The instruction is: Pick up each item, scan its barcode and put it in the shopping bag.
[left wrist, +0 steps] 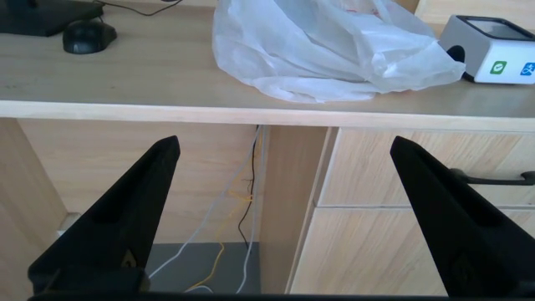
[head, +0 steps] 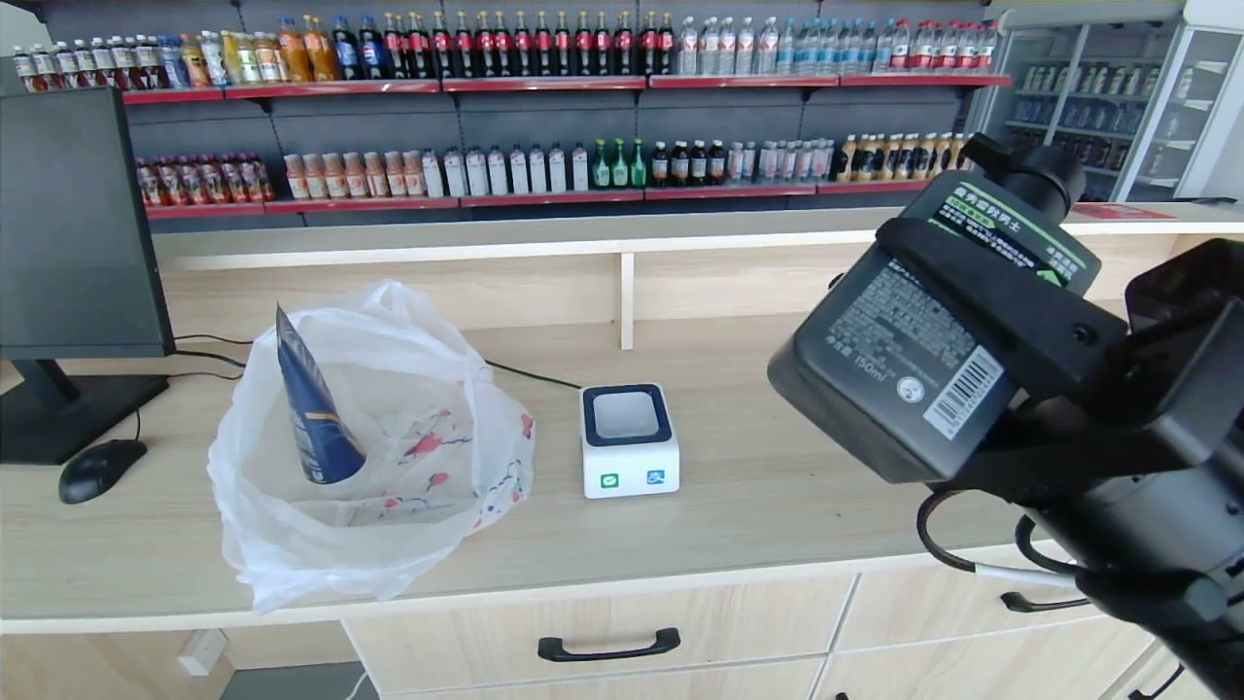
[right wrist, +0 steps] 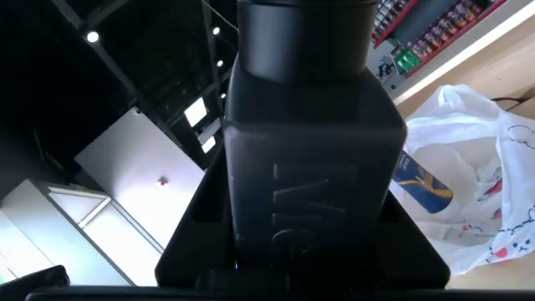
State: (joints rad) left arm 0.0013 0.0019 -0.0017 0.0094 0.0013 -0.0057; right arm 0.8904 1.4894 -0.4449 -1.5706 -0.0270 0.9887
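Clamping the black bottle (head: 894, 360) at the frame's right, the right gripper (head: 1011, 301) is holding it raised, well apart from the scanner (head: 629, 437) at centre. A blue tube (head: 313, 408) is already sitting in the shopping bag (head: 389, 506) at left, so scanning and bagging the bottle are probably remaining. The left gripper (left wrist: 284, 167) is hanging spread and empty.

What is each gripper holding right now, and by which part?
The right gripper is shut on the black rectangular plastic bottle, clamped across the middle of its body, below the cap. The left gripper is open, holding nothing.
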